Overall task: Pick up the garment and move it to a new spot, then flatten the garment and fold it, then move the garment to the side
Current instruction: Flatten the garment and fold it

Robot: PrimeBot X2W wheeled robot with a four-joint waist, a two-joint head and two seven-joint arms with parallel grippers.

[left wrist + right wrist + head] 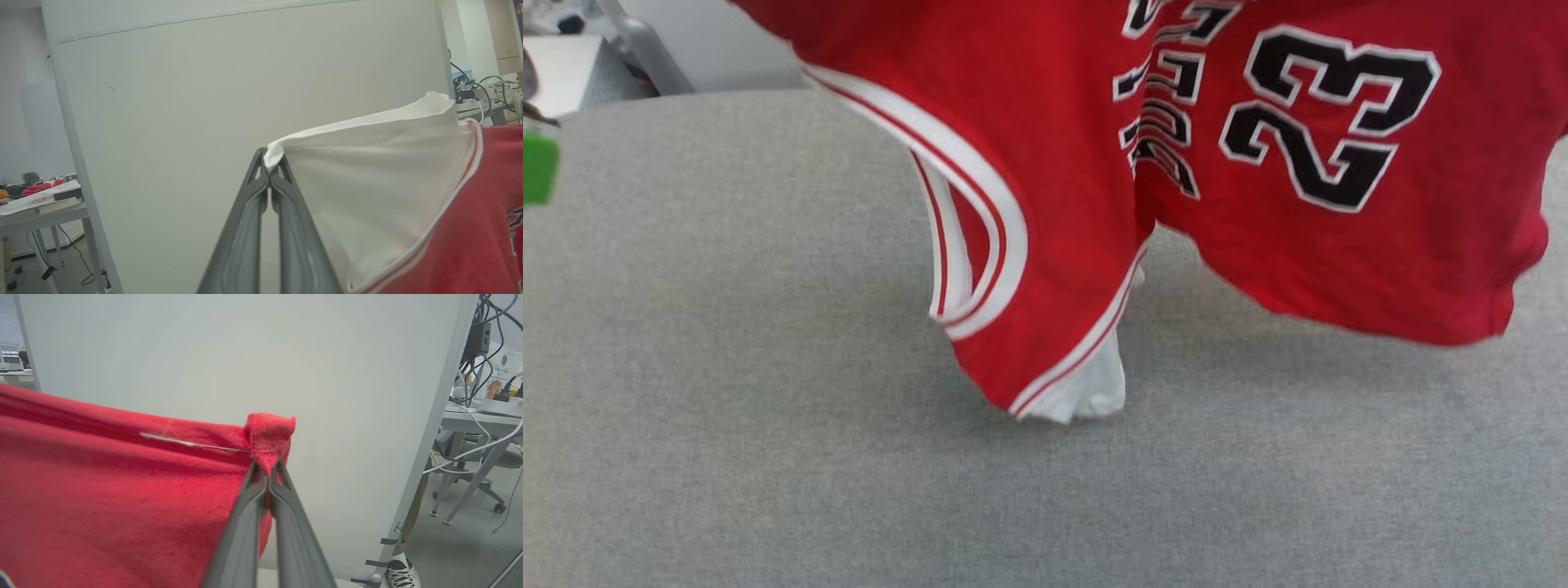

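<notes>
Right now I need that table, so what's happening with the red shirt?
The robot holds the garment up over the grey table, not yet laid flat. Its left gripper is shut on the white sleeve edge, its right gripper on a red corner. The lowest sleeve tip hangs near the tabletop.

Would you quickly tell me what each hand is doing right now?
Left hand: shut on the white sleeve of the garment.
Right hand: shut on a red corner of the garment.
</notes>
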